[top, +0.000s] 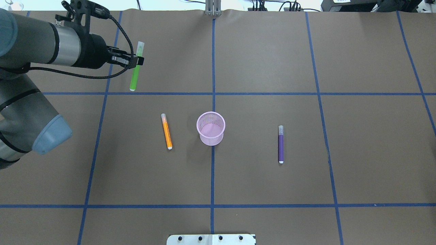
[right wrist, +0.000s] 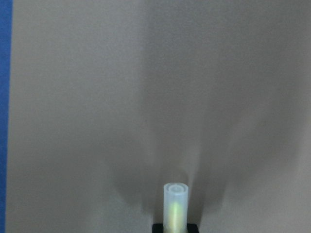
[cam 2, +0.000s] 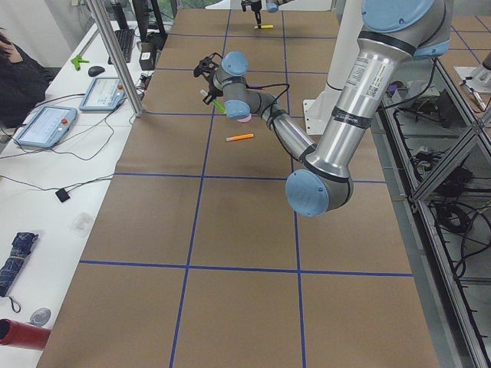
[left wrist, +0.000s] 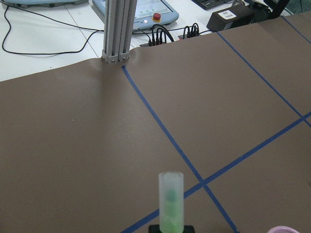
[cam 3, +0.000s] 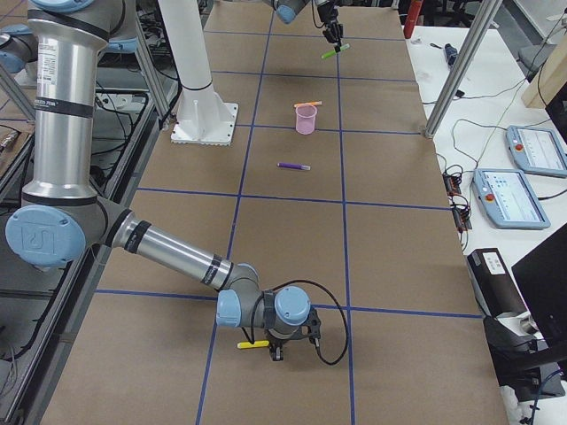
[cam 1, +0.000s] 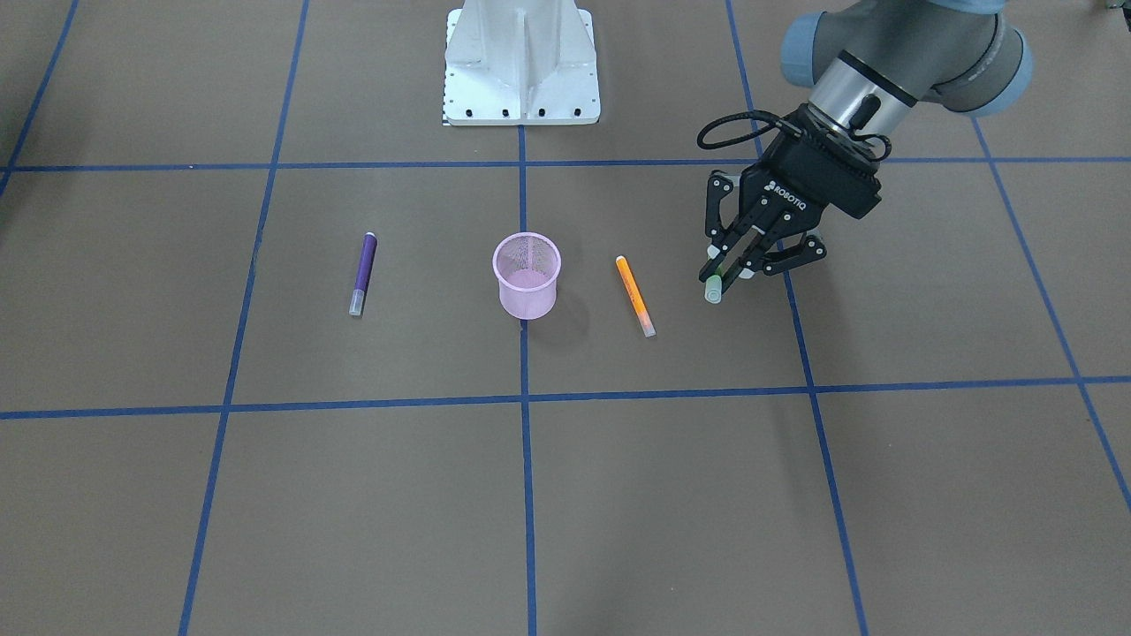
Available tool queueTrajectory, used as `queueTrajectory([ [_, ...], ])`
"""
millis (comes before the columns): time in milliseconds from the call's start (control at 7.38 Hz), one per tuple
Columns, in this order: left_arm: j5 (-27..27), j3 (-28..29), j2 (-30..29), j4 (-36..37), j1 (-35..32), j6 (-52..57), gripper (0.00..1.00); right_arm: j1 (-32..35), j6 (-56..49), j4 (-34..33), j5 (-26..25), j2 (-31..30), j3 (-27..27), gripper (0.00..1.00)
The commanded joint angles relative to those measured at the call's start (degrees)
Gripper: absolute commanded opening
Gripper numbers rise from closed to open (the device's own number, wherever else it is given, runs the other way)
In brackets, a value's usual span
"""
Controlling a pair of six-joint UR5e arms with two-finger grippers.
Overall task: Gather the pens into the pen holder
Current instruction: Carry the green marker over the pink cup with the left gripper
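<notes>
Between the left gripper's [cam 1: 729, 272] fingers [cam 1: 782, 258], front view shows mainly green pen's [cam 1: 713, 290] cap.

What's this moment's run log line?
left claw shut on green pen | orange pen, purple pen on table | pen holder empty | right claw shut on yellow pen

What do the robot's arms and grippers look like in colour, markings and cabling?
The left arm and right arm are silver-grey tubes with pale blue joint caps; the right one's cap bears a UR logo. The left gripper is black with white ROBOTIQ lettering and a looping black cable. The right gripper is likewise black and cabled.
</notes>
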Motion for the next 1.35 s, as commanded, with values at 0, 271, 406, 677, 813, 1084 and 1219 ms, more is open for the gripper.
queueTrajectory([
  [0,0.0,0.49,-2.18,0.06,0.04,-0.09,0.0,0.08,0.15,0.14,0.03,0.13,2.06,0.0],
  [271,8.2,0.49,-2.46,-4.47,4.74,-0.61,0.0,0.52,0.06,0.06,3.36,0.65,5.04,0.0],
  [406,12.7,0.75,-2.46,-7.12,8.18,-1.31,0.0,1.04,0.41,0.06,5.29,1.35,6.8,0.0],
  [677,14.67,2.24,-2.46,-13.97,11.02,-3.5,0.0,2.97,0.41,0.06,5.49,2.5,9.79,0.0],
  [813,14.77,5.04,-3.5,-18.7,11.55,-5.0,0.0,3.33,0.5,0.06,5.4,3.46,10.5,0.0],
  [1084,22.01,12.24,-6.14,-29.07,16.53,-7.91,0.0,3.94,0.59,0.06,5.48,4.34,10.77,0.0],
  [1219,24.93,13.84,-6.49,-31.64,19.35,-7.91,0.0,4.12,0.5,0.06,5.66,4.96,10.77,0.0],
])
